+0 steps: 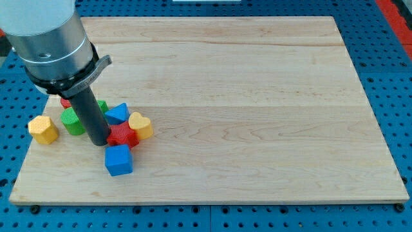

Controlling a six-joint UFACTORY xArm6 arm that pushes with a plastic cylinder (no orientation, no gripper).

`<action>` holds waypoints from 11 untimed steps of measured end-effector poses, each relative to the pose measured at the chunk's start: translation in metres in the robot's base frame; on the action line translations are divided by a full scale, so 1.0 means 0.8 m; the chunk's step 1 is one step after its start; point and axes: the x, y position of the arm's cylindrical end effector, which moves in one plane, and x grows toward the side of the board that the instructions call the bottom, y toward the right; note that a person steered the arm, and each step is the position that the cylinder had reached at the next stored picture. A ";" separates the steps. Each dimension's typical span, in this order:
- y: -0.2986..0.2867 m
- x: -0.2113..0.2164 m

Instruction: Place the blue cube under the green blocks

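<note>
My tip rests beside the red star block, just beyond the blue cube. I carry no claw. The green blocks sit on either side of my rod.

Blue cube below green blocks (tilted).

The scene is covered by one camera view only, so nothing is shared with a second view. The wooden board is looked down upon steeply from beyond its lower edge, facing towards the frame's top. Nearly the whole board is framed at moderate closeness, blue pegboard showing around it. The arm's housing is cropped at upper left.
</note>
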 end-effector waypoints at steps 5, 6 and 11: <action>0.059 0.109; 0.064 0.084; -0.100 0.098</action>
